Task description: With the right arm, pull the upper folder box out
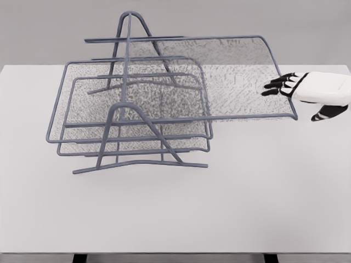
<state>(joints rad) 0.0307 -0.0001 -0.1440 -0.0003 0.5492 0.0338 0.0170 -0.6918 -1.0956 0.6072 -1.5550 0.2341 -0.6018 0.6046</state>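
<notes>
- Top tray (241,76) stood drawn out rightward from the rack (129,118) on the white bench (219,208).
- Right hand (307,93) was clamped on its right rim, fingers (277,85) over the mesh.

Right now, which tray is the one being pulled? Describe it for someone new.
On the white table stands a grey wire rack holding stacked mesh trays. The upper grey mesh tray is the only one slid far out to the right, its front rim at the right hand, while the lower trays sit inside the rack.
</notes>
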